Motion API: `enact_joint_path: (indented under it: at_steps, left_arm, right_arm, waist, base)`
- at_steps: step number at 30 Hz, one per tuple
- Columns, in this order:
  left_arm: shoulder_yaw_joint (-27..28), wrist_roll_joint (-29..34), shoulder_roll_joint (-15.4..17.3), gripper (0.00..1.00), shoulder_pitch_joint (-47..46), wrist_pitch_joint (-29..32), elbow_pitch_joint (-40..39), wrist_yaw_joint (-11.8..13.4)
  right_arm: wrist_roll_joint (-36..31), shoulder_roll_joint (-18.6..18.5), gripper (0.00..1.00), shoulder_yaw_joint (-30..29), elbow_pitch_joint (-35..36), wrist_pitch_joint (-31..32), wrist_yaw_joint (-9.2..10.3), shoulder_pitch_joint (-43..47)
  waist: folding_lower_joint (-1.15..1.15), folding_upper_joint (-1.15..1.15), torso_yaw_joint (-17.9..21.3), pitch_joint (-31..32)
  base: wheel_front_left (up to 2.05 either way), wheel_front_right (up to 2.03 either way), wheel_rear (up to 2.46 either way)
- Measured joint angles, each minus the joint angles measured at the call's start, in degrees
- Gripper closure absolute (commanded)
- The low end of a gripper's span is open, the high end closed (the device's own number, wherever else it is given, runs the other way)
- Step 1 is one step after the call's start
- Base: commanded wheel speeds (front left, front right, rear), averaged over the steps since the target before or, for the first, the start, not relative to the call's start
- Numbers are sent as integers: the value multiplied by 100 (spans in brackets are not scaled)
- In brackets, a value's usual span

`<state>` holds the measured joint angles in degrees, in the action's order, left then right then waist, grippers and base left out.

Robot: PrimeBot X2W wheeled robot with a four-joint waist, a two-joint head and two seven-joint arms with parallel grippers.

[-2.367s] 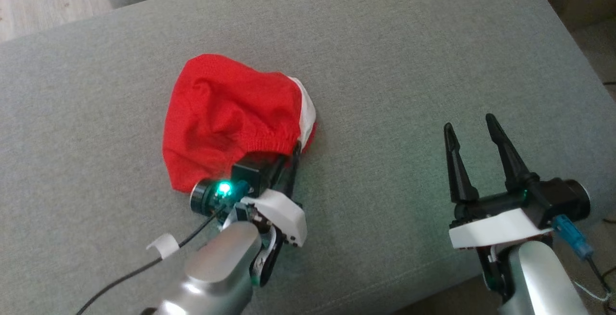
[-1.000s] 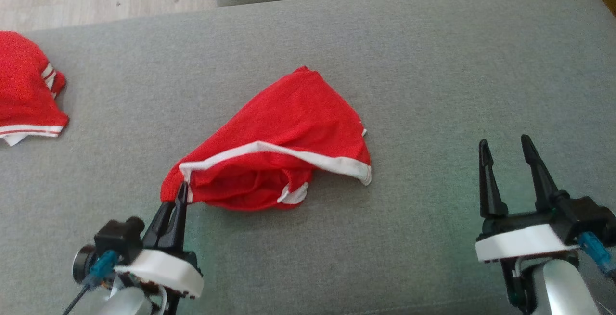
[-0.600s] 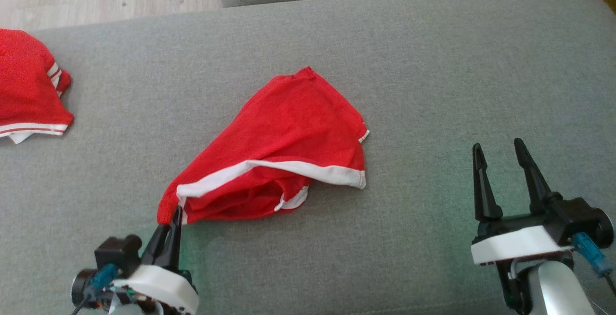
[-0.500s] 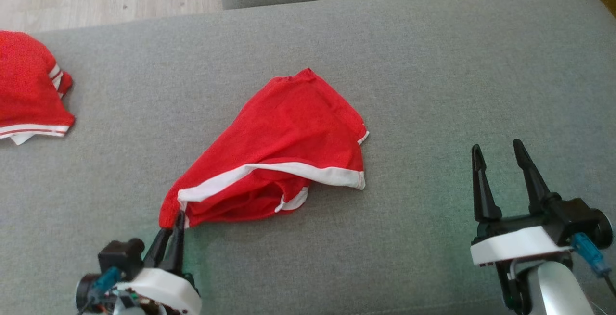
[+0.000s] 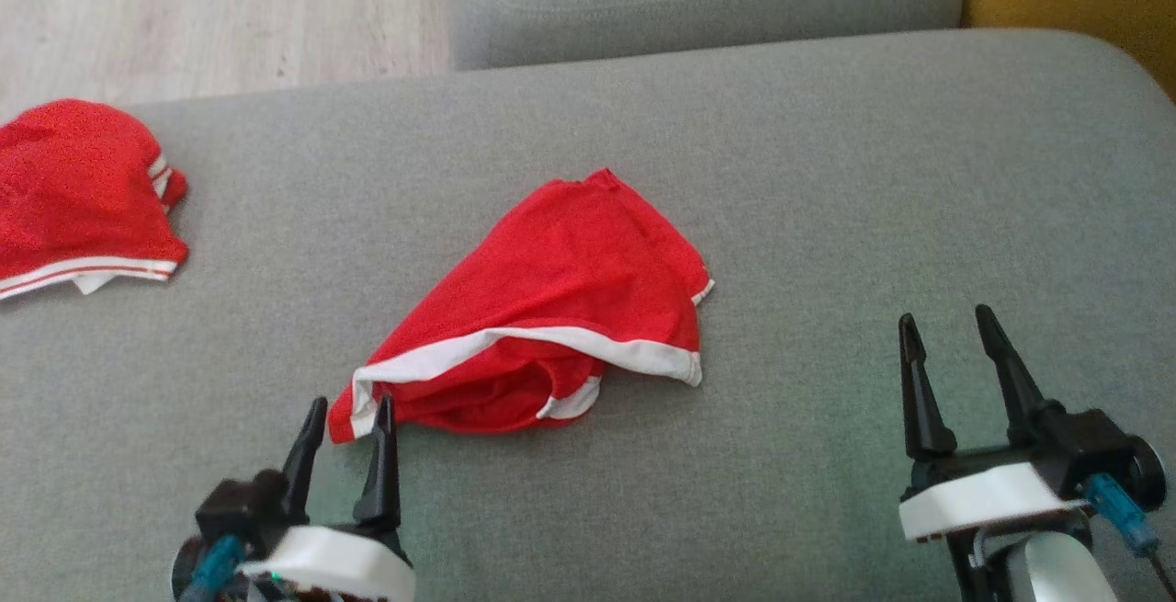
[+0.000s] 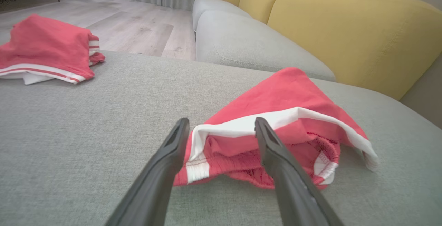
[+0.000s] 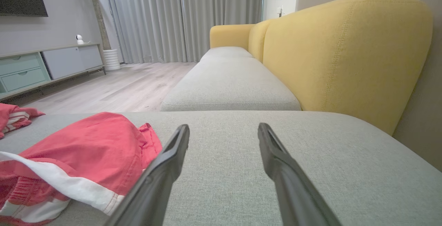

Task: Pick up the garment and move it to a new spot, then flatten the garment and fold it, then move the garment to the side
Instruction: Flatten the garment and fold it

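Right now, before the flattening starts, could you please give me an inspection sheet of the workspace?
Surface: grey sofa cushion, flat.
Job's things: red garment with white trim, bunched mid-cushion, not yet flattened.
Clutter: second red garment, at the cushion's far left.
Pincers: left pincer open, fingers astride the red garment's near corner; right pincer open, over bare cushion, apart from the cloth.
Cables: blue plug at the right wrist; nothing seen lying on the cushion.
Surroundings: wooden floor, yellow backrest, grey curtains.
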<state>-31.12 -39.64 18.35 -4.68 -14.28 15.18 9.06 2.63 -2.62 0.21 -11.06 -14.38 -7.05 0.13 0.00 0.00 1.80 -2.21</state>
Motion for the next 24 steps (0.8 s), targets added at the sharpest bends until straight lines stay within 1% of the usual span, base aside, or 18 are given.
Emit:
enact_joint_path:
  at_steps: [8, 13, 20, 24]
  left_arm:
    - [385, 232, -158, 0, 545, -1, -232, 0]
    - [625, 354, -325, 0, 721, -1, -230, -9]
    - [887, 561, -524, 0, 817, -1, -166, -105]
    - [929, 677, -620, 0, 881, -1, -63, -160]
  right_arm:
    - [0, 0, 0, -8, 30, 0, -1, 165]
    - [40, 1, 0, 9, 30, 0, 0, 205]
    - [43, 1, 0, 129, -21, 0, -1, 208]
    - [51, 1, 0, 156, -46, 0, 0, 208]
  waist:
    - [0, 0, -91, 246]
    - [0, 0, -125, 296]
    - [0, 0, -123, 339]
    - [0, 0, -119, 350]
  base:
    - [0, 0, 0]
    - [0, 0, 0]
    - [0, 0, 0]
    - [0, 0, 0]
